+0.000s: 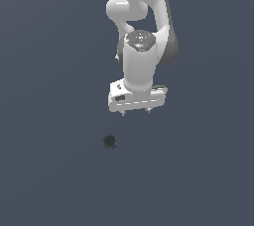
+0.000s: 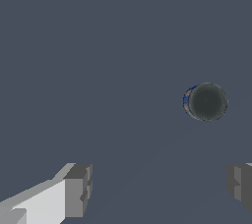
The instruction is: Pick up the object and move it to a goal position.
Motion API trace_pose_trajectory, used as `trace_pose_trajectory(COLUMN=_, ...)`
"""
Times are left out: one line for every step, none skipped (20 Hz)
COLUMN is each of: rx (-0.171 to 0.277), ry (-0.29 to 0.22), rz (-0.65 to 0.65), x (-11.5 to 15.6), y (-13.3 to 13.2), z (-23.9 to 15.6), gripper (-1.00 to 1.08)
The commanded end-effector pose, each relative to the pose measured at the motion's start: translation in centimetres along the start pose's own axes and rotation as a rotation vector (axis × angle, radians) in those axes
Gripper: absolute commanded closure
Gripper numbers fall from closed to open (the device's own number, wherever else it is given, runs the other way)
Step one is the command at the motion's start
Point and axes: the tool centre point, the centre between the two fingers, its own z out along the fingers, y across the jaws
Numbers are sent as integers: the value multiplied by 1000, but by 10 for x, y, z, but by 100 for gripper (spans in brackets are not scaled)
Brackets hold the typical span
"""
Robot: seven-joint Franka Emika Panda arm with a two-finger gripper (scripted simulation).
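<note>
Near-black with a faint blue rim, the object (image 2: 206, 101) sits alone on the slate-grey floor (image 1: 54, 180), nearest me in the exterior view and untouched. Beyond it hangs my gripper (image 1: 135, 112), jaws spread wide and holding nothing, the grey pads (image 2: 78, 190) far apart in the wrist view. I read that as readiness for a top-down grab. The object lies off to the exterior view's left of the gripper, not between the fingers, so I'd judge alignment comes first. Behind rises the white arm (image 1: 141, 56).
</note>
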Motion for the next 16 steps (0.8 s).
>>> trace_pose_trajectory(rx=-2, ry=-4, rz=-33, x=6, y=10, z=9, gripper=-92)
trace_pose_trajectory(rx=-2, ry=-5, rz=-48, x=8, y=15, z=13, gripper=-92)
trace_pose_trajectory(rx=-3, ry=-7, rz=-65, x=11, y=20, z=18, gripper=-92)
trace_pose_trajectory(rx=-3, ry=-9, rz=-82, x=14, y=26, z=23, gripper=-92)
trace_pose_trajectory(rx=-4, ry=-11, rz=-100, x=17, y=31, z=28, gripper=-92)
trace_pose_trajectory(rx=-4, ry=-13, rz=-119, x=19, y=37, z=33, gripper=-92)
trace_pose_trajectory(rx=-4, ry=-15, rz=-139, x=22, y=44, z=39, gripper=-92)
trace_pose_trajectory(rx=-4, ry=-16, rz=-158, x=25, y=50, z=45, gripper=-92)
trace_pose_trajectory(rx=-4, ry=-18, rz=-177, x=27, y=56, z=50, gripper=-92)
trace_pose_trajectory(rx=-4, ry=-20, rz=-196, x=29, y=62, z=56, gripper=-92)
trace_pose_trajectory(rx=-4, ry=-22, rz=-214, x=31, y=68, z=62, gripper=-92)
trace_pose_trajectory(rx=-4, ry=-24, rz=-231, x=33, y=74, z=67, gripper=-92)
trace_pose_trajectory(rx=-3, ry=-26, rz=-247, x=34, y=80, z=72, gripper=-92)
trace_pose_trajectory(rx=-3, ry=-27, rz=-262, x=35, y=85, z=77, gripper=-92)
trace_pose_trajectory(rx=-3, ry=-29, rz=-277, x=36, y=90, z=82, gripper=-92)
trace_pose_trajectory(rx=-2, ry=-30, rz=-290, x=37, y=94, z=86, gripper=-92)
